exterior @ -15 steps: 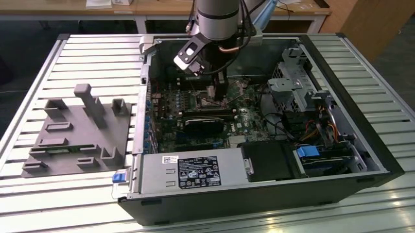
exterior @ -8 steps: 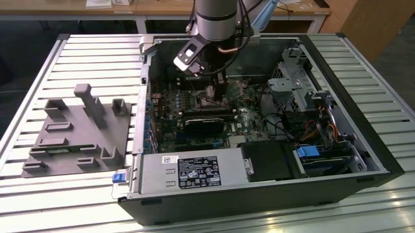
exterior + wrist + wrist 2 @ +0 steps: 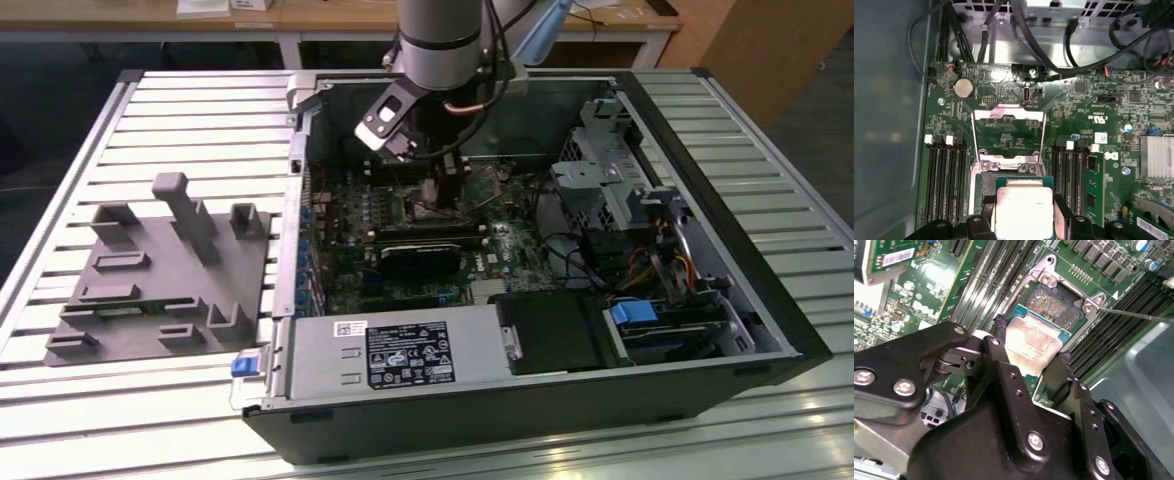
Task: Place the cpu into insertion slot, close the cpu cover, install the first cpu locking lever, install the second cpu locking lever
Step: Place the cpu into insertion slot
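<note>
We are looking at the cpu (image 3: pixel 1035 346), a flat square chip with a silvery top and a thin green border. It is being held between the two black fingers (image 3: pixel 1000 337) of the gripper (image 3: pixel 1031 352). The fingers are pressing on two opposite edges of the chip, so the gripper is closed down to the chip's width and is gripping it firmly.

The cpu is hanging just over the insertion slot (image 3: pixel 1056 307) and overlapping one edge of it. We cannot tell whether the chip is touching the socket. Most of the slot's dark centre is lying uncovered. In the first wrist view, the cpu cover (image 3: pixel 1008 131) is lying swung open on its hinge, folded back away from the slot. A thin metal lever (image 3: pixel 1136 315) is sticking out beside one corner of the slot.

Long black memory slots (image 3: pixel 946 182) are running along both sides of the socket on the green circuit board (image 3: pixel 1094 105).

In the exterior view, the board is sitting inside an open computer case (image 3: pixel 534 425), and the arm (image 3: pixel 447 40) is reaching down into it. The case is lying on a slatted metal surface (image 3: pixel 200 110), toward the edge on the exterior view's right. A grey moulded fixture (image 3: pixel 147 280) is resting near the surface's edge on the exterior view's left, well apart from the gripper.
</note>
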Tool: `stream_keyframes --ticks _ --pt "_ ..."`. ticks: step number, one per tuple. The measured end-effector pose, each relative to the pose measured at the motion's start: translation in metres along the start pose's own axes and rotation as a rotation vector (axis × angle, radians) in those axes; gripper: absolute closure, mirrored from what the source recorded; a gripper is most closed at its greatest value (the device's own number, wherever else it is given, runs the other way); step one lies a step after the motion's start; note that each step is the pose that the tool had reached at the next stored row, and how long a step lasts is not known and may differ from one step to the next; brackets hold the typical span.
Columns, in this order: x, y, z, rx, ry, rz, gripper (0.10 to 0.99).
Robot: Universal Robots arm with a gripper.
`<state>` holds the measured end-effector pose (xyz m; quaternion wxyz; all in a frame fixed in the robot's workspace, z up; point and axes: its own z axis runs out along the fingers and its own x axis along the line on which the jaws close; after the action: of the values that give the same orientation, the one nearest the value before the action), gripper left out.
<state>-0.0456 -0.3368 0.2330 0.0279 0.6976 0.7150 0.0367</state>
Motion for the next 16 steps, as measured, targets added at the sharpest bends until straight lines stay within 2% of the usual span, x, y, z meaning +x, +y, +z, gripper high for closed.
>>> stream_keyframes --ticks 16 --pt "0.0095 -0.0047 0.0151 0.0 0.0004 -0.006 0.549"
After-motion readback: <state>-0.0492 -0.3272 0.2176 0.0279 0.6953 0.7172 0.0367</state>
